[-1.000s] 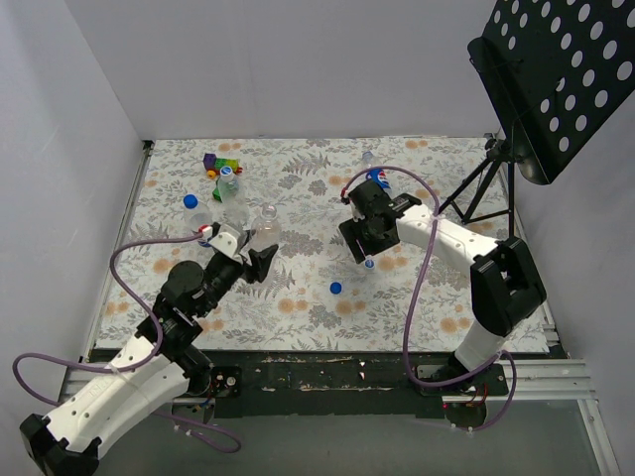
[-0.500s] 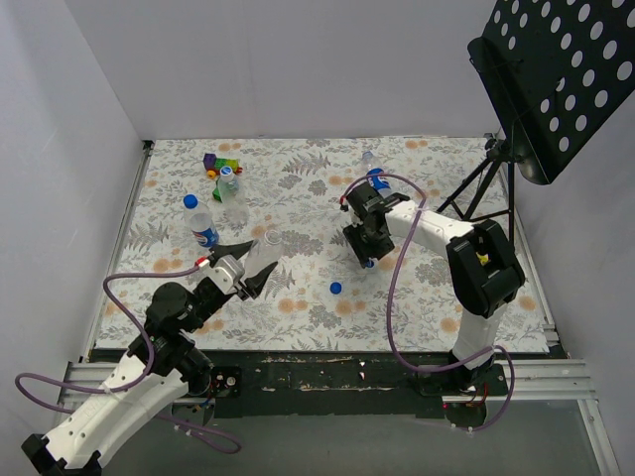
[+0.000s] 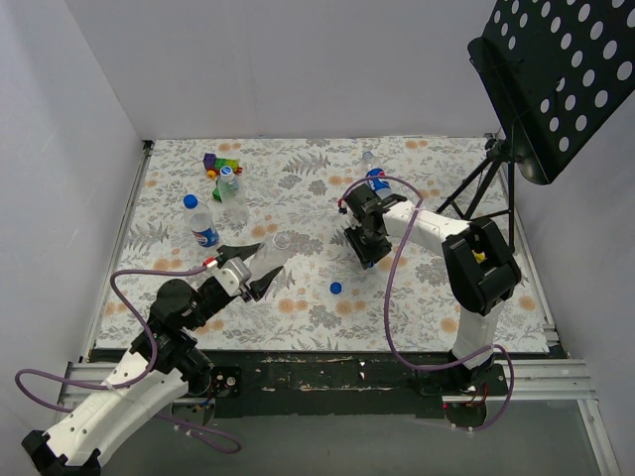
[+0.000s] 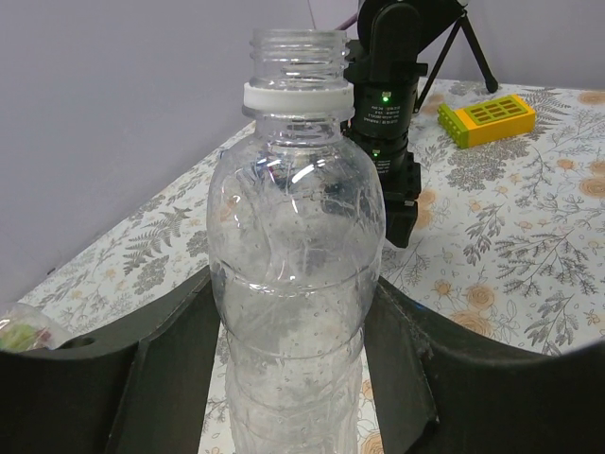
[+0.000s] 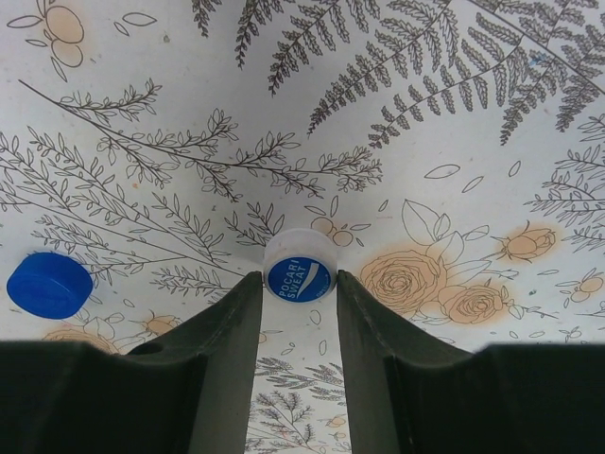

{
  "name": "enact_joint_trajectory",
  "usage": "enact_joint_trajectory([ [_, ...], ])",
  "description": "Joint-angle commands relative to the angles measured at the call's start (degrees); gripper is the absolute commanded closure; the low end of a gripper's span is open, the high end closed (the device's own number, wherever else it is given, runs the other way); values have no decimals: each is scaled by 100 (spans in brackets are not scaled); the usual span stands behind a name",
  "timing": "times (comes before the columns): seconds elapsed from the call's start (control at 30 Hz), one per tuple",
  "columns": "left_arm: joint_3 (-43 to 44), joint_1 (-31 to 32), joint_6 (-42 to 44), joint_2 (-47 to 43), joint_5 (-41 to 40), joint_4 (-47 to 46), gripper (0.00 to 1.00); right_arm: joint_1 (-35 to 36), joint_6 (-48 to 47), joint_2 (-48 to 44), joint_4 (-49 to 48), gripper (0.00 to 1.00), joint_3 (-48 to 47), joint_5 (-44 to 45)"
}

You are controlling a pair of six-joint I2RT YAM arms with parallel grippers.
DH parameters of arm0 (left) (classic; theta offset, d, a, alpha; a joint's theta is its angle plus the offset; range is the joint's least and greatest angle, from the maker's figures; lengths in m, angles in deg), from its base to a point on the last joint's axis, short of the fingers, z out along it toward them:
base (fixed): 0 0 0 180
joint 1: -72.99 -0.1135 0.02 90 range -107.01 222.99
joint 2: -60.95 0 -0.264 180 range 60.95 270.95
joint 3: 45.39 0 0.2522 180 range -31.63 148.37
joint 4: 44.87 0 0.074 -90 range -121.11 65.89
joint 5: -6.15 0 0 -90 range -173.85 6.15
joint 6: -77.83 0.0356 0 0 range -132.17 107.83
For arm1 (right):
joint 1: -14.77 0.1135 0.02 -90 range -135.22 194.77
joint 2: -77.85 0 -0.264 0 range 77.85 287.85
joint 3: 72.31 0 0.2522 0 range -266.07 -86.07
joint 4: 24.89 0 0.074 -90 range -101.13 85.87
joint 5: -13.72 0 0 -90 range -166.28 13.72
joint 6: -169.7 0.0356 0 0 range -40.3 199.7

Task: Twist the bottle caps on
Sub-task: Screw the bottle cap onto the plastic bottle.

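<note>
Crinkled clear bottle (image 4: 295,284) gripped; round cap (image 5: 299,274) seemingly pinched.

The floral-print tabletop (image 3: 298,164) carries 1 loose round blue plastic cap (image 3: 335,289), 1 white-rimmed blue-topped cap (image 5: 299,274), 1 standing blue-labelled clear plastic bottle (image 3: 203,228) and multicoloured toy blocks (image 3: 218,164).

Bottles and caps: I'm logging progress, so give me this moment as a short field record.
left gripper: shut on clear bottle, mouth uncapped
right gripper: fingers against both sides of white cap lying on table
loose cap: blue cap, on table beside right gripper
already capped: Pepsi bottle, standing far left
</note>
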Motion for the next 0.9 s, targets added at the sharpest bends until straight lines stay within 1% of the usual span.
enact_joint_trajectory([
  [0.0, 75, -27, 77, 17, 174, 37, 55, -13, -28, 64, -79, 57, -203, 78],
  [0.27, 93, -27, 68, 43, 226, 63, 55, -13, -36, 143, -79, 54, -220, 113],
  [0.4, 101, -27, 68, 61, 244, 63, 55, -13, -45, 152, -71, 55, -229, 148],
  [0.47, 93, -26, 68, 78, 288, 63, 55, -13, -45, 126, -71, 60, -229, 148],
  [0.5, 93, -18, 68, 79, 305, 63, 55, -13, -45, 126, -36, 64, -247, 157],
  [0.57, 93, -18, 68, 105, 358, 63, 55, -13, -62, 38, 0, 68, -273, 148],
  [0.63, 75, -18, 86, 149, 437, 63, 55, -13, -97, -155, 61, 73, -273, 96],
  [0.7, 93, -18, 94, 210, 525, 63, 55, -4, -176, -462, 87, 75, -247, -105],
  [0.77, 110, -18, 130, 272, 691, 90, 55, -4, -290, -848, 79, 75, -194, -386],
  [0.83, 119, -26, 182, 351, 841, 116, 54, 4, -405, -1278, 96, 75, -176, -860],
  [0.87, 136, -27, 182, 377, 885, 125, 53, 22, -632, -1507, 105, 75, -185, -1036],
])
